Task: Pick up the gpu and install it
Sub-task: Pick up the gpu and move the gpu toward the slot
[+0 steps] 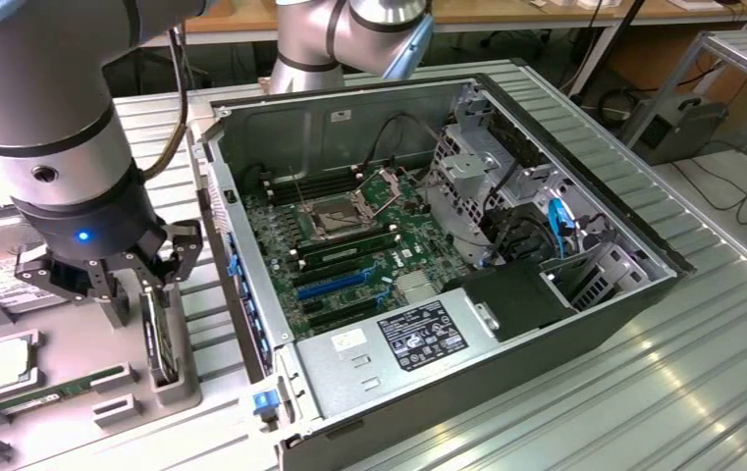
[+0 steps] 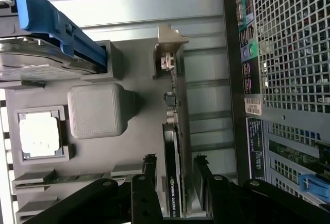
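The open computer case [image 1: 544, 368] is spread across the centre and right of the exterior view. A grey tray [image 1: 72, 339] is set at the lower left, and the gpu [image 1: 160, 339] is stood on edge in it. The gripper [image 1: 137, 314] is held open astride the card, with a gap at each finger [image 2: 149, 164].

White lettering along the black edge of the gpu [image 2: 174, 185], seen in the wrist view, looks like NVIDIA; the rest is too small to read. The power supply label [image 1: 415, 337], lower centre of the exterior view, carries unreadable print, as do the case stickers [image 2: 252, 106].
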{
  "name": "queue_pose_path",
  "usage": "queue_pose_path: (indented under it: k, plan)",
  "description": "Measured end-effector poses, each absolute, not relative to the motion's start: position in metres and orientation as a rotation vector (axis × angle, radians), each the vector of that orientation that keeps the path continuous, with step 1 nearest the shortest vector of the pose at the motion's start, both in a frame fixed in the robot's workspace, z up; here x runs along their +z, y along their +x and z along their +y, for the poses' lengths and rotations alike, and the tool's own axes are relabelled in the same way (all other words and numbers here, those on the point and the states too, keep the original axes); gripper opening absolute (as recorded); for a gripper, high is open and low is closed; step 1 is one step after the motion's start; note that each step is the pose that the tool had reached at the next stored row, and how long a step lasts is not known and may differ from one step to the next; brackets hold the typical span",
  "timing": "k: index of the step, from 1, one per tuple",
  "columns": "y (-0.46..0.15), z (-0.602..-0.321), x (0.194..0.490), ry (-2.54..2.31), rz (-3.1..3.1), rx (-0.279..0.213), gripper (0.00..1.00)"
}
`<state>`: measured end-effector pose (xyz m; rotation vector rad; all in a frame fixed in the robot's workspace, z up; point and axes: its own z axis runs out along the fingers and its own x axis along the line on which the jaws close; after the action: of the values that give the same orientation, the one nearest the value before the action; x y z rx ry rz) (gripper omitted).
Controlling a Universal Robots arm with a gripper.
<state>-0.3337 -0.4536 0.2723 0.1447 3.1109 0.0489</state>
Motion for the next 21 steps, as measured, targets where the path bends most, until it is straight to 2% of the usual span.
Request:
queue_pose_path:
  k: [11, 21]
  plan:
    - [-0.336, -0.453, 0.248, 0.12, 3.109, 0.05, 0.42]
    - [-0.336, -0.448, 0.242, 0.119, 3.109, 0.057, 0.42]
